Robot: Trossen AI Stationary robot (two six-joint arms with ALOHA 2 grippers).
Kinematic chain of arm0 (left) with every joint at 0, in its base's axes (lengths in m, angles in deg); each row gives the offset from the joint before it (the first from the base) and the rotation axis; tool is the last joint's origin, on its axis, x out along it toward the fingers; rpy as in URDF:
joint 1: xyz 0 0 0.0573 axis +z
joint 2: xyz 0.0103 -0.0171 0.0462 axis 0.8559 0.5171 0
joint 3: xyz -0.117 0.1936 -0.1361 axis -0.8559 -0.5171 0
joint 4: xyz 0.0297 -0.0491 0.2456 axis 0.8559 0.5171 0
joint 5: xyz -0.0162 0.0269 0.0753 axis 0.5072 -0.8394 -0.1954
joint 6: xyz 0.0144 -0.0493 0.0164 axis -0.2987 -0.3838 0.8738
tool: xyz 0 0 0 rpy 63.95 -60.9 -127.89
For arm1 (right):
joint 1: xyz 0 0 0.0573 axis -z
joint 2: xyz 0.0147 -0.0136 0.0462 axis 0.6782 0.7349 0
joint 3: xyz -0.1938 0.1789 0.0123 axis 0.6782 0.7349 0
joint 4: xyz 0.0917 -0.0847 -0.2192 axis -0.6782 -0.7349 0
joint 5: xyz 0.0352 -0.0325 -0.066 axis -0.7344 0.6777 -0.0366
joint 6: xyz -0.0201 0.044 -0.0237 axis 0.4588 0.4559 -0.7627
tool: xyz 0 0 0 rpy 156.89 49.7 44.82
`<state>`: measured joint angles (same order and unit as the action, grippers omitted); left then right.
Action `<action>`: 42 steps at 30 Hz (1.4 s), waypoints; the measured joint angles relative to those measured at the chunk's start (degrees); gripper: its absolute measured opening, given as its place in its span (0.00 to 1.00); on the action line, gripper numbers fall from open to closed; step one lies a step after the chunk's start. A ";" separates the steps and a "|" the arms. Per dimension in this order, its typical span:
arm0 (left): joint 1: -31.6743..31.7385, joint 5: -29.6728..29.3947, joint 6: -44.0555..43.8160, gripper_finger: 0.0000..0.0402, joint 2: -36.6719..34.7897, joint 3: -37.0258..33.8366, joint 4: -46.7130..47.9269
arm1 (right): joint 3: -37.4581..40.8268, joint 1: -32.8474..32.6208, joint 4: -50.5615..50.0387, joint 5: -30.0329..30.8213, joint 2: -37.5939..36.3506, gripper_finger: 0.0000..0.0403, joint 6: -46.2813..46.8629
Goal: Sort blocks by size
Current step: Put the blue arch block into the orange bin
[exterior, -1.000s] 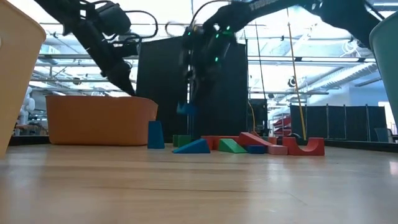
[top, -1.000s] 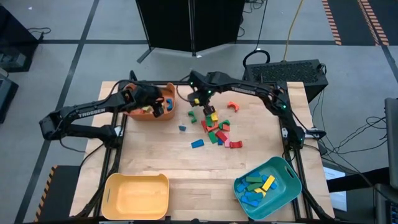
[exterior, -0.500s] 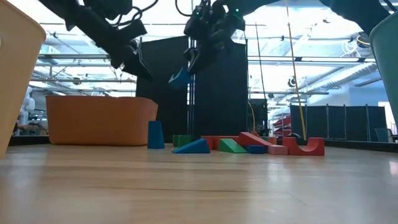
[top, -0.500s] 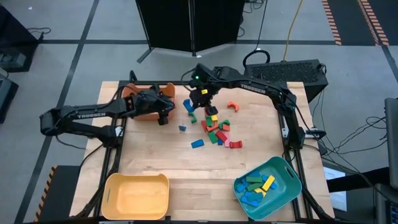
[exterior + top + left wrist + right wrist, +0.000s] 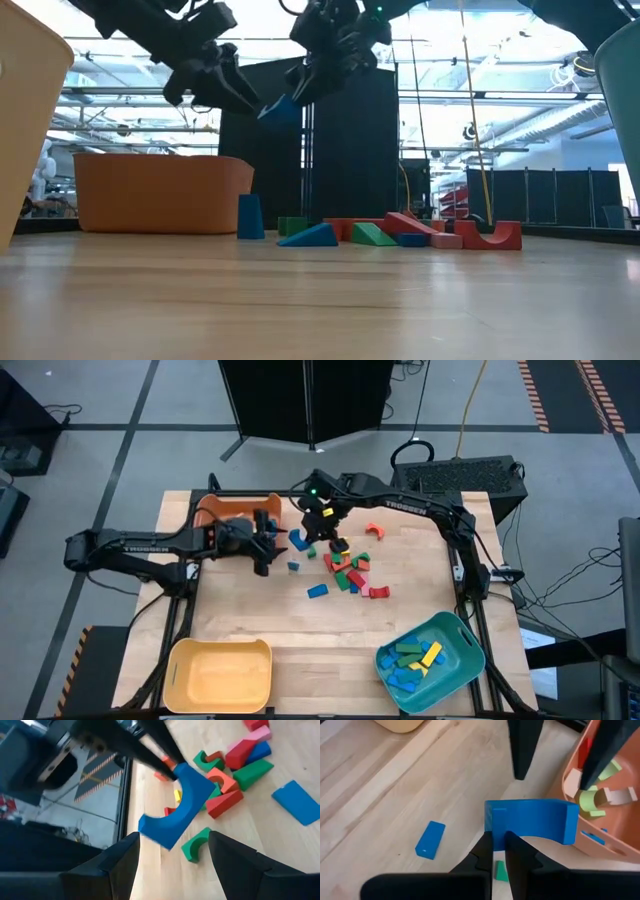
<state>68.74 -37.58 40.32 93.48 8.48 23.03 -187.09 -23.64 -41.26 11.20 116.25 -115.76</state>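
I'm holding a blue arch block (image 5: pixel 530 821) pinched in the right gripper (image 5: pixel 498 851), up in the air btwn the orange bin (image 5: pixel 214 509) and the block pile (image 5: pixel 349 572). Left gripper (image 5: pixel 172 850) is waiting part open, empty, facing it. For a clean handoff I still need to get the arch level and centred btwn those fingers.

Non-task items on the light wooden table (image 5: pixel 260 620)

Orange plastic bin (image 5: pixel 222 510) at far left; yellow plastic bin (image 5: pixel 219 675) near left; teal plastic bin (image 5: pixel 463 643) near right.
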 joint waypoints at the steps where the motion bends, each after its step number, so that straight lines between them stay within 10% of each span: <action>1: -0.41 0.02 0.86 0.59 0.00 0.00 0.02 | 0.00 -0.21 0.12 -0.05 0.00 0.05 0.00; 30: -4.04 -0.81 9.25 0.59 2.82 0.00 -4.13 | 0.07 -2.68 0.82 -4.31 0.00 0.05 0.07; 42: -4.04 -1.53 8.99 0.38 2.82 0.00 -3.63 | 0.07 -2.61 0.74 -4.31 0.00 0.05 0.45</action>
<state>64.71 -39.11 49.30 96.30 8.48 19.39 -187.02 -26.26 -40.52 6.89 116.25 -115.31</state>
